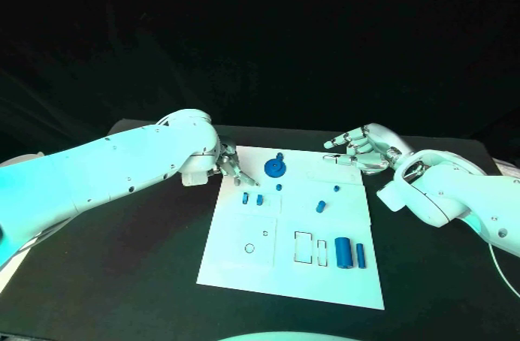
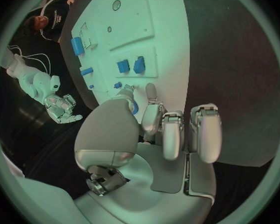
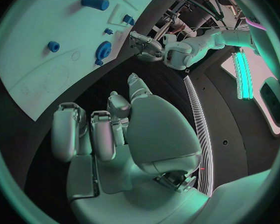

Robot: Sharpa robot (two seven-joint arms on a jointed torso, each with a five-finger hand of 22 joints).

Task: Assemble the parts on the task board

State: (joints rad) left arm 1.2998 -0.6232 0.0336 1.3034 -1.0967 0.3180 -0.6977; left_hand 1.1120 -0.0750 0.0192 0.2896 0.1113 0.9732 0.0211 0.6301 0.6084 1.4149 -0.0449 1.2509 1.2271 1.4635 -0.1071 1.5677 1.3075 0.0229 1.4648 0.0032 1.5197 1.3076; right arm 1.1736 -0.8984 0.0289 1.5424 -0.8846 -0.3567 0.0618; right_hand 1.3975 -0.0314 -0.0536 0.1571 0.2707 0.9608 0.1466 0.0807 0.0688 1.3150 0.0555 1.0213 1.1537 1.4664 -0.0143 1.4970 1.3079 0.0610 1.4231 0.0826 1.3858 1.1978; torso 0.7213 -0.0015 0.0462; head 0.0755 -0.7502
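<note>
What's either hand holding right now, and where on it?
Nothing. The left hand hovers at the board's far left corner beside the gear; the right hand is off the board, empty.

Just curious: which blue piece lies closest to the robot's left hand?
One of the two small blue pieces near the board's left edge, just below the left hand's fingertips; the round gear-like piece lies farther to the right, at the board's far edge.

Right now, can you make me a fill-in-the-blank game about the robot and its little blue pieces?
1. The blue parts lie on a white task board that sits on a ____ table.
2. The round blue gear is nearer the robot's ____ hand.
3. The right hand holds ____.
4. The biggest blue cylinder lies near the board's edge that is ____ to the robot.

Missing words: black; left; nothing; closest
</note>
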